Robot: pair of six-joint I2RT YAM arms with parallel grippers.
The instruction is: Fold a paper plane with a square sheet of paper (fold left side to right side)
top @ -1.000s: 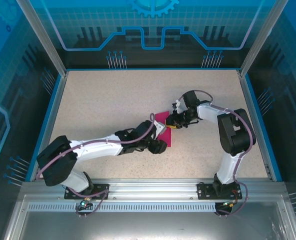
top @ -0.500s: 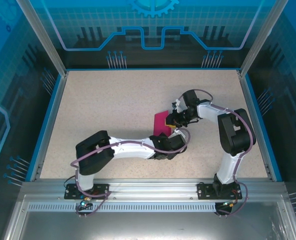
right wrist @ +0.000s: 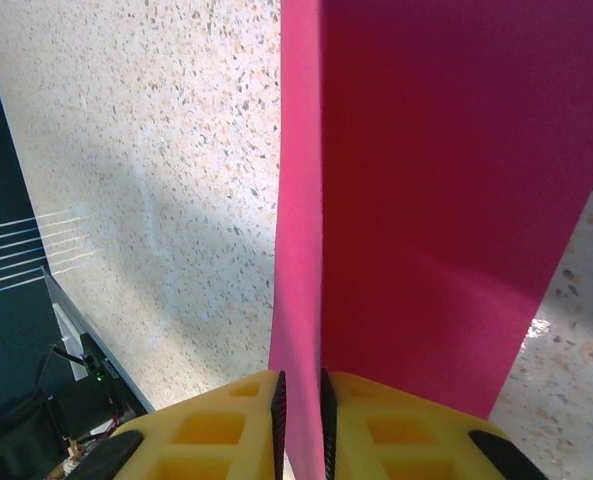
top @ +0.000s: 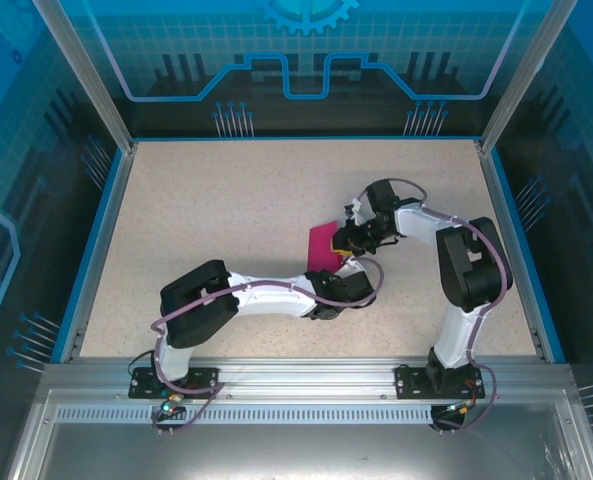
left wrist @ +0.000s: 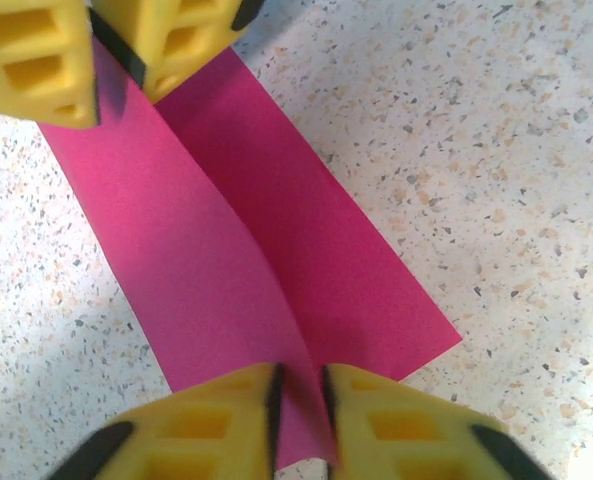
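The square sheet of paper is magenta-pink and folded into a long strip with a raised crease down its middle. It lies on the speckled table between both grippers. My left gripper pinches the crease at the strip's near end, its yellow fingers shut on the paper. My right gripper is shut on the same ridge at the far end. Its yellow fingers show at the top left of the left wrist view. From above, the left gripper is just below the paper and the right gripper at its right edge.
The speckled tabletop has a blue raised rim on the left, far and right sides. Glass walls stand behind it. The left arm reaches across the near middle and the right arm bends in from the right.
The left arm swung right and came in under the paper's near end, then its jaws closed on the crease. The paper stayed a creased strip. The right gripper kept its hold.
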